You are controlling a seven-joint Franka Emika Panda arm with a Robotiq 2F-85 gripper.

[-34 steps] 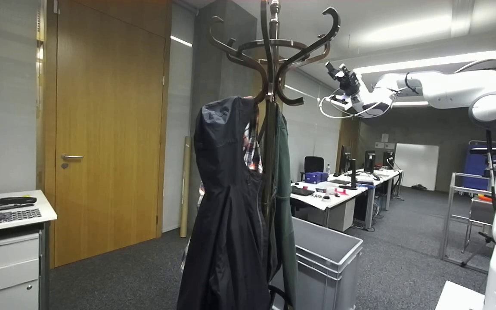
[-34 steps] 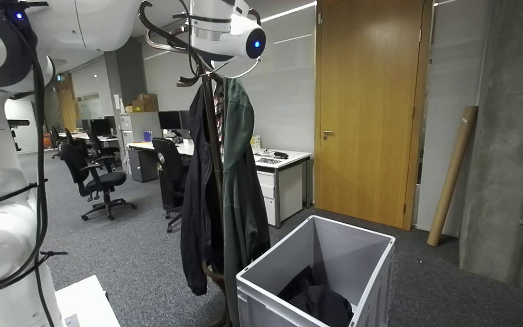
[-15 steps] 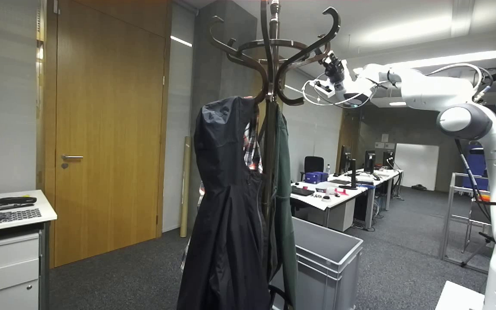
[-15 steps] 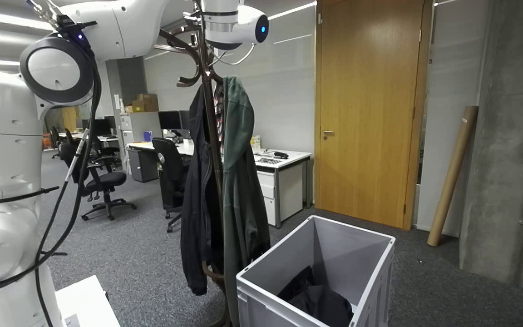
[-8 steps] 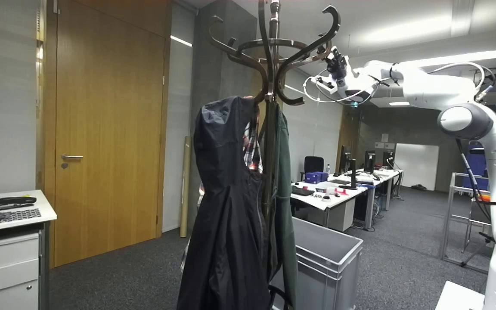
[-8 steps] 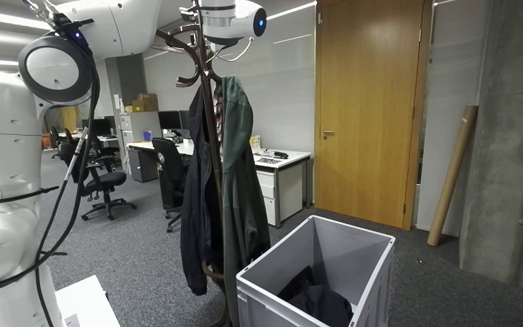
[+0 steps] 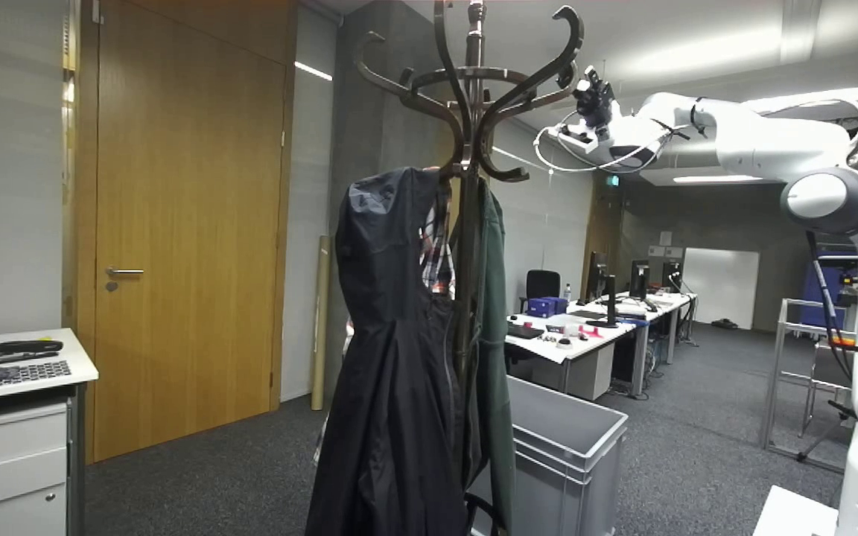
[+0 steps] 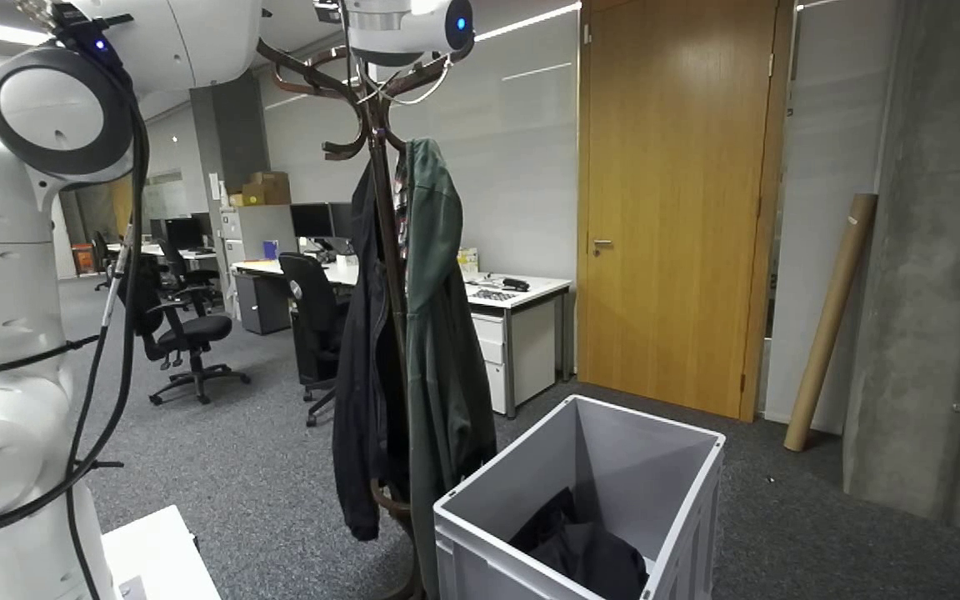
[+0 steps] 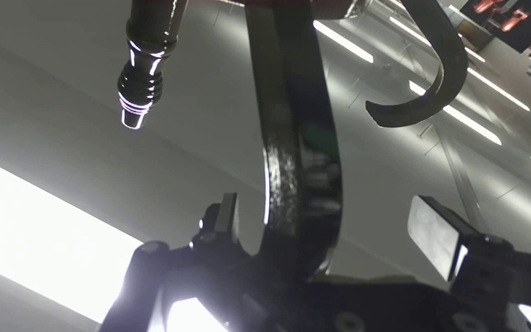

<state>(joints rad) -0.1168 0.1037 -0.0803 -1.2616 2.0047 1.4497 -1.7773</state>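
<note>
A dark wooden coat stand (image 7: 468, 223) shows in both exterior views, with its pole also here (image 8: 391, 225). A black hooded jacket (image 7: 392, 320), a plaid garment (image 7: 439, 260) and a green jacket (image 7: 494, 327) hang from it. My gripper (image 7: 587, 80) is up beside the stand's curved hooks. In the wrist view the gripper (image 9: 329, 216) is open, fingers wide apart. A curved hook arm (image 9: 302, 184) runs into the space between the fingers, apart from both pads. Its lower end is hidden against the dark gripper body.
A grey crate (image 8: 642, 429) with dark cloth (image 8: 588, 554) inside stands beside the coat stand. A white desk (image 7: 34, 365), a wooden door (image 7: 191, 223), a cardboard tube (image 8: 830, 325) and office chairs (image 8: 192, 333) are around. Another hook (image 9: 450, 60) and the pole's finial (image 9: 141, 87) show near the gripper.
The arm swung left toward the stand, then drew partly back right, with the gripper a little higher. The stand's hooks have turned slightly and the green jacket shifted a little in the last half second.
</note>
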